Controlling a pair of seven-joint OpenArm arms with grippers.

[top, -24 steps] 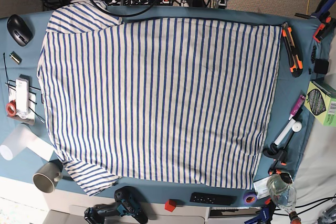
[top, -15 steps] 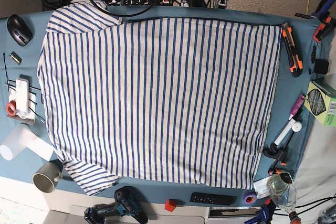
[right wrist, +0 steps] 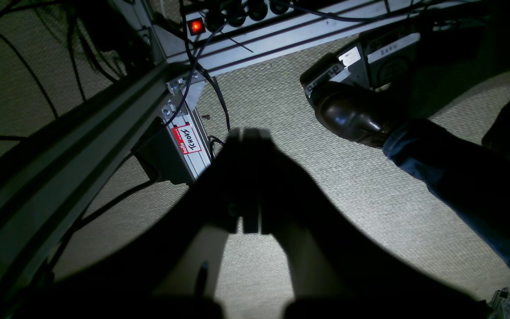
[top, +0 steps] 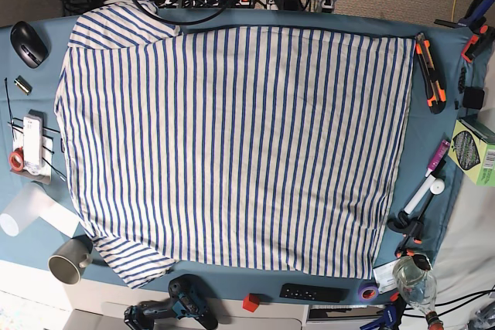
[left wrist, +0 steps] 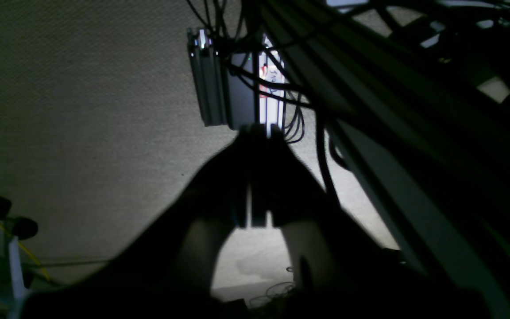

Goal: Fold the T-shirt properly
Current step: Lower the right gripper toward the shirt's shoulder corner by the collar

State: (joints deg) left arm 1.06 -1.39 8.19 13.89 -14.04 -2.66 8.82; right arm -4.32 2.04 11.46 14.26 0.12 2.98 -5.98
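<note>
Lying flat, the striped T-shirt (top: 232,144) shows only from base. Wrist views show both the left gripper (left wrist: 256,177) and right gripper (right wrist: 249,177) pinched together, empty, above woven carpet (right wrist: 348,195).

Soft matt cloth is noted on the T-shirt (top: 232,144); the desk (top: 421,152) is covered in matt blue fabric.

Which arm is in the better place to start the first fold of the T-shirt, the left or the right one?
Neither is clearly better. The T-shirt lies flat and unfolded on the table, and both arms show in part at the top edge of the base view. The left hand and right hand are both shut, empty, over the floor.
</note>
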